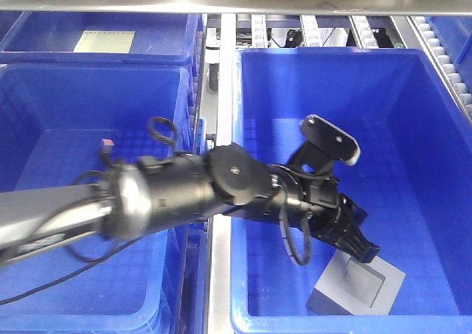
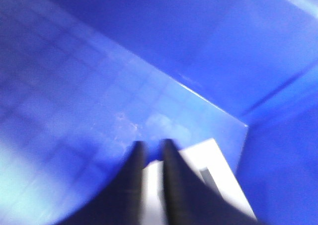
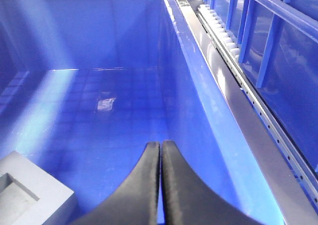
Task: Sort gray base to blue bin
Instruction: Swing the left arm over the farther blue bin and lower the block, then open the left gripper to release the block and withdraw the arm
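Note:
The gray base (image 1: 358,284) rests low in the front middle of the blue bin (image 1: 332,52), its recessed panel facing up. My left arm reaches across into the bin, and the left gripper (image 1: 366,254) meets the base's back edge. In the blurred left wrist view the left gripper (image 2: 152,144) has its jaws nearly together, with a strip of the base (image 2: 151,185) between them over the bin floor (image 2: 74,86). My right gripper (image 3: 160,143) is shut and empty in front of the bin (image 3: 184,61), with the base (image 3: 30,195) at its lower left.
A blue crate stands at the left. A blue crate with a pale paper sheet (image 1: 103,40) is behind it. A metal rail (image 1: 221,275) separates the crates. A roller conveyor (image 3: 223,34) runs along the bin's right side.

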